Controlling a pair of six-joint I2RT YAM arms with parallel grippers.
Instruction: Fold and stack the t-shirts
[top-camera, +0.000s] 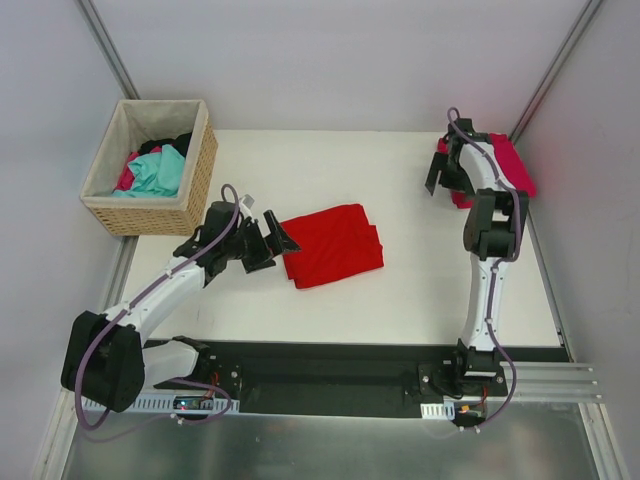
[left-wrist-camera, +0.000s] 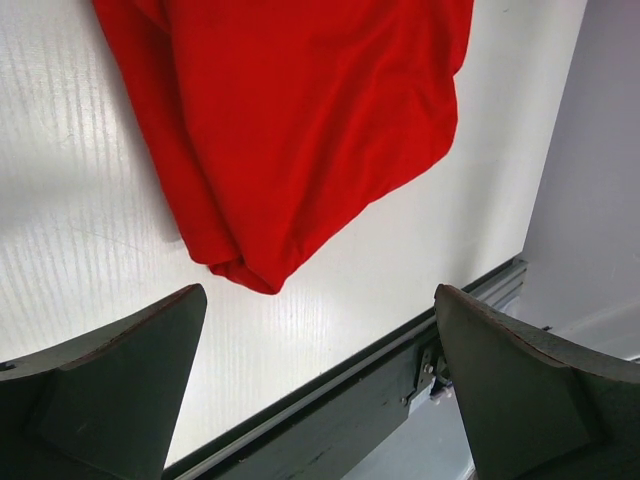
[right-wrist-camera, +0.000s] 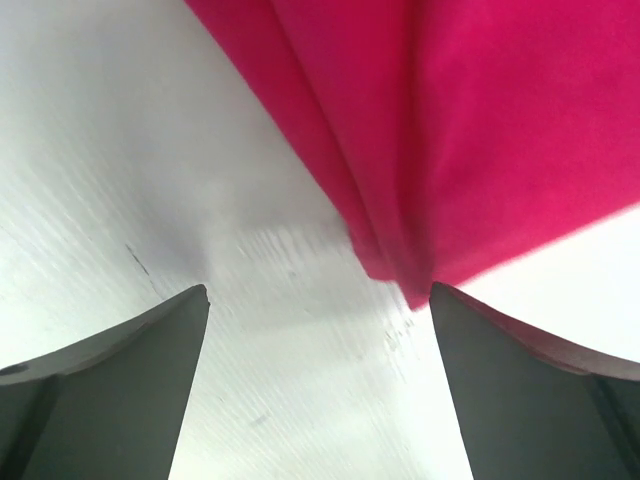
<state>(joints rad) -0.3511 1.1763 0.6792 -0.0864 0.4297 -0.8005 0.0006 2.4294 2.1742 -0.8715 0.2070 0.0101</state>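
The bright red t-shirt (top-camera: 331, 243) lies folded in a rough square in the middle of the white table; it also fills the top of the left wrist view (left-wrist-camera: 300, 120). My left gripper (top-camera: 274, 239) is open and empty, just left of the shirt's left edge. The magenta-pink t-shirt (top-camera: 507, 165) lies folded at the far right edge, partly hidden by the right arm; its corner shows in the right wrist view (right-wrist-camera: 480, 130). My right gripper (top-camera: 441, 172) is open and empty, just left of the pink shirt, low over the table.
A wicker basket (top-camera: 198, 170) with a white liner holds teal, pink and dark clothes at the far left. Grey walls close in the back and sides. A black rail (top-camera: 350, 352) runs along the near table edge.
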